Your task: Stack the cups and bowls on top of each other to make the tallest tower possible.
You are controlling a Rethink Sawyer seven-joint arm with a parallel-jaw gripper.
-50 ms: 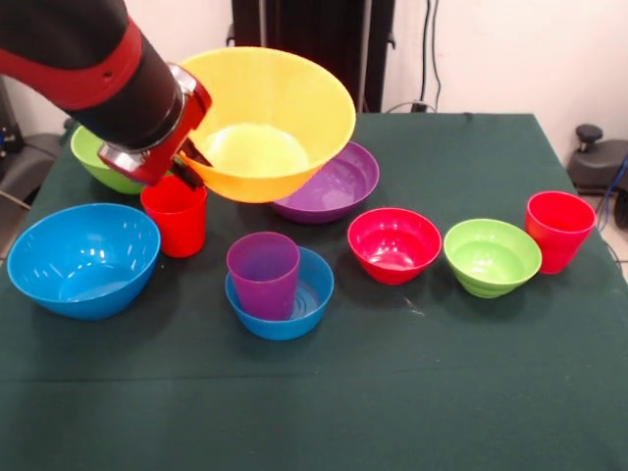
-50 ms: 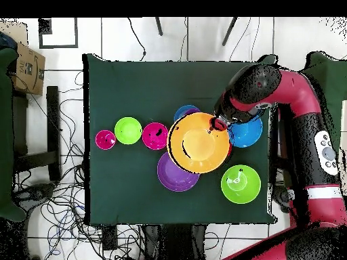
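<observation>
The red and black robot arm is reaching down from the upper left of the front view, its thick black forearm ringed by a red band and slanting toward the right. The end effector — red housing with a grey plate — is pinching the rim of the large yellow plastic bowl, holding it tilted in the air. In the overhead view, the arm is bending across from the right.

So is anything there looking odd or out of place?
The yellow bowl hangs tilted in the air, gripped at its rim by the gripper, above the purple bowl. A purple cup stands inside a small blue bowl.
</observation>
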